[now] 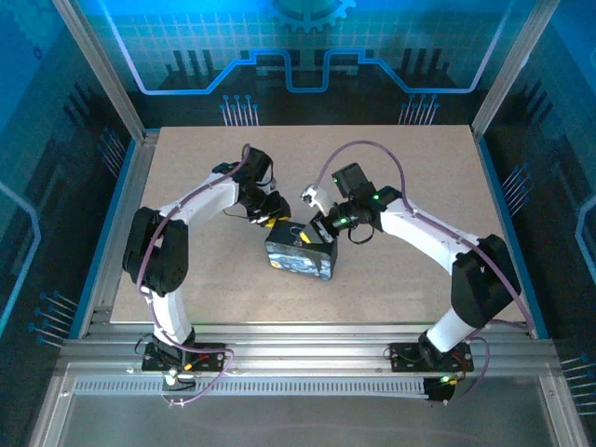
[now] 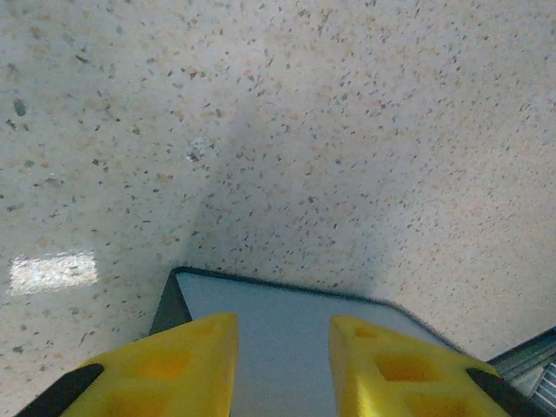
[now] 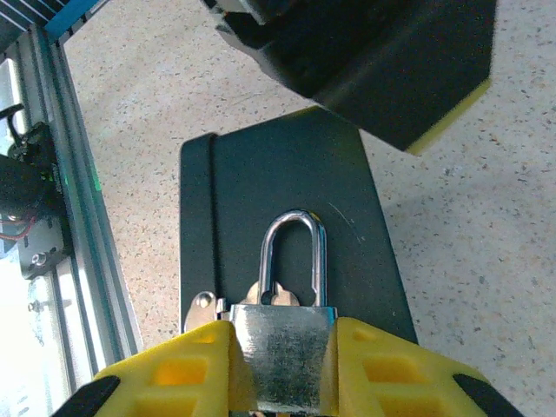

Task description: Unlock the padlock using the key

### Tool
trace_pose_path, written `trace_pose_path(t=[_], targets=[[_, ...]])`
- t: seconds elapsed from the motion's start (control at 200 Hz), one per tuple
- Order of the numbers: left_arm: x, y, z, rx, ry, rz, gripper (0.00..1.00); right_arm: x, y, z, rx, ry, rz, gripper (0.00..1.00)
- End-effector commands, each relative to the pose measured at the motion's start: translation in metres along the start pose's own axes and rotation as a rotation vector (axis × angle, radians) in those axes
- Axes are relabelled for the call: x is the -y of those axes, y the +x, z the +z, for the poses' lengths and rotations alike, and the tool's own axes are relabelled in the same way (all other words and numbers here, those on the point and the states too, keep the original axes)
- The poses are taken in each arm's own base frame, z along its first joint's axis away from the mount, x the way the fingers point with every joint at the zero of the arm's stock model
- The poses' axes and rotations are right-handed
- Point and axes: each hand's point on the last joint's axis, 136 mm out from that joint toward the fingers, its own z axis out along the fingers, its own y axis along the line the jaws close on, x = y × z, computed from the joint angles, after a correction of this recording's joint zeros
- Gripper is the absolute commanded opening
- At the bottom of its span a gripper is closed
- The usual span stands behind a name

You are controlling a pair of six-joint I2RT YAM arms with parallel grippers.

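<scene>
Padlock (image 3: 282, 347): small, rigid, smooth metal, judged light and slippery; hangs by its shackle (image 3: 295, 215) at the tin (image 3: 261, 174).
Right gripper (image 3: 283, 369): pinching the padlock body by its flanks, a sound hold.
Left gripper (image 2: 280, 347): fingers spread over the tin's end.
Room: open table (image 3: 452, 226) beyond; both arms crowd the tin.

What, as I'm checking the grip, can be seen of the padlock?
The padlock has a brushed silvery body and a thin polished shackle, apparently open and threaded through a hasp on the dark tin. It lies against the tin's face, body pinched between the yellow fingers of the right gripper; its keyhole is hidden.
</scene>
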Motion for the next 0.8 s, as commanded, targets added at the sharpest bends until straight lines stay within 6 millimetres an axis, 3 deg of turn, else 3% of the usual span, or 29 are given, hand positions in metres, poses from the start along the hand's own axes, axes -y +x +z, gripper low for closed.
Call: trace_pose_path(t=[0.0, 0.25, 0.44, 0.58, 0.79], targets=[[0.007, 0.019, 0.008, -0.063, 0.030, -0.012, 0.32, -0.007, -0.027, 0.006, 0.078, -0.006, -0.088, 0.18], [0.007, 0.012, 0.004, -0.043, 0.010, -0.010, 0.32, 0.000, -0.024, 0.003, 0.088, -0.018, -0.030, 0.18], [0.008, 0.012, 0.005, -0.024, 0.002, -0.010, 0.29, 0.023, -0.032, 0.002, 0.137, 0.017, 0.200, 0.18], [0.007, 0.016, 0.007, -0.019, -0.016, -0.007, 0.29, 0.019, -0.037, 0.010, 0.184, -0.100, 0.326, 0.17], [-0.002, 0.015, 0.004, 0.001, -0.049, -0.006, 0.28, 0.009, -0.046, 0.003, 0.231, -0.163, 0.390, 0.16]])
